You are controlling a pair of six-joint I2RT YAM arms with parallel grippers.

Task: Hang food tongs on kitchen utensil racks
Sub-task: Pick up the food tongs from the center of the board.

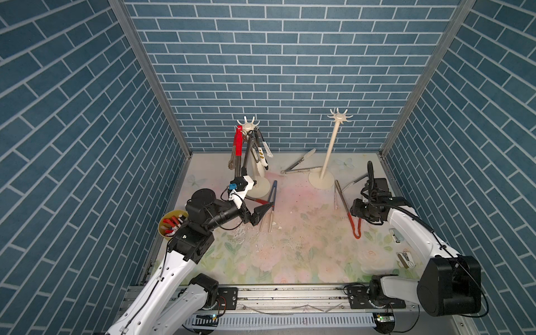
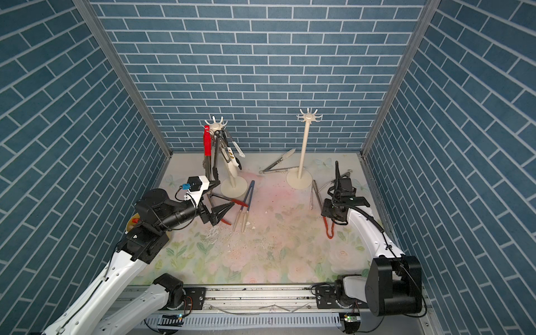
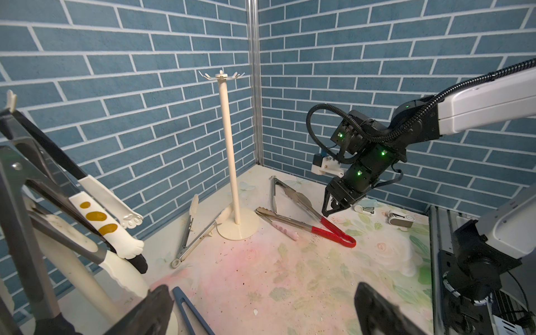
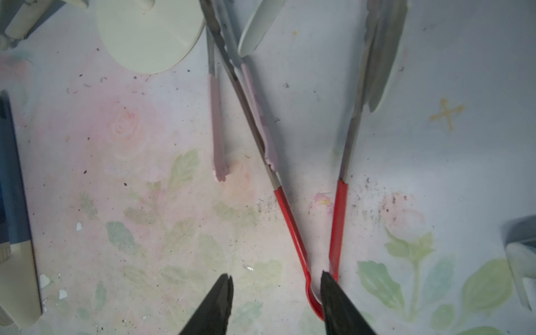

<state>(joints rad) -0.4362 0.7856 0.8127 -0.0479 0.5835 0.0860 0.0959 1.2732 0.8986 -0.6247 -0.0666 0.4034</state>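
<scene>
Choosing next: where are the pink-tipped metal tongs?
In both top views, pink-tipped tongs lie on the robot's right, beside the cream rack base and red-handled tongs.

We look down into a small booth closed on three sides by walls of blue brick-pattern panelling with white mortar lines (image 1: pixel 278 58). Where they meet stand silver metal corner posts (image 1: pixel 149 72). The floor is a pale flowered mat with pink roses and green leaves (image 1: pixel 304 255), speckled with dark crumbs. Along the near side runs a silver aluminium rail (image 1: pixel 290 295).
</scene>
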